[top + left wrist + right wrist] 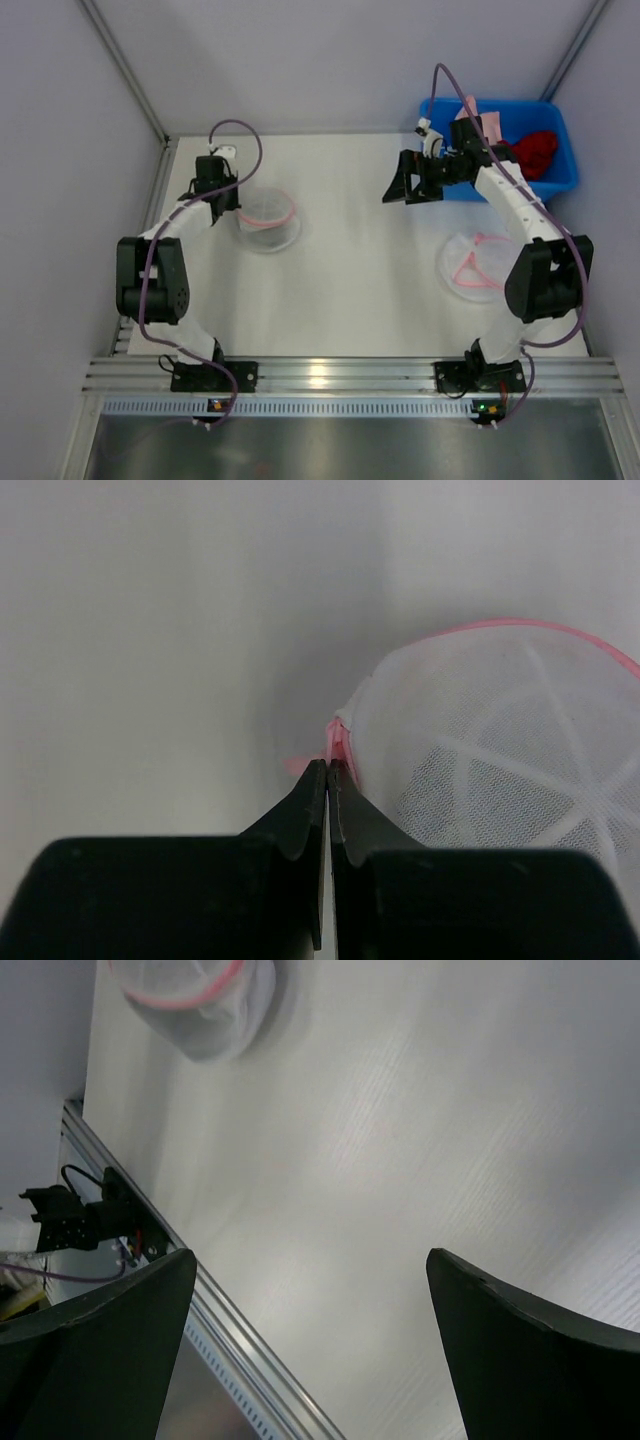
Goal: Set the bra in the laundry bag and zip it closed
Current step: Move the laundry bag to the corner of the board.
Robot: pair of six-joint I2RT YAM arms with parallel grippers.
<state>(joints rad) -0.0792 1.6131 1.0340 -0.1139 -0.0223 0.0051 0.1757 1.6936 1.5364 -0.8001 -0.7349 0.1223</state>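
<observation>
Top view first: the laundry bag [267, 215] sits on the white surface [370, 270] at the left. It's a round, see-through mesh tub with a pink rim. The left tool [232, 205] is right at its edge. The right tool [398, 182] hangs over the surface just beside a blue plastic bin [500, 104], with its jaws spread wide and nothing in them. The bin holds a crumpled red cloth [538, 150] and a pale pink cloth [482, 122]. A flat mesh disc [460, 262] with pink trim lies near the right arm.

Left wrist view: the left tool [328, 765] has its black jaws pinched together on a small pink tab at the rim of the laundry bag [500, 750]. You can see fine netting with white ribs.

Right wrist view: the right tool [310, 1260] is wide open and empty over the smooth surface [400, 1110]. The laundry bag [195, 1000] is blurry at top left, and a ribbed aluminium rail [230, 1330] runs along the edge.
</observation>
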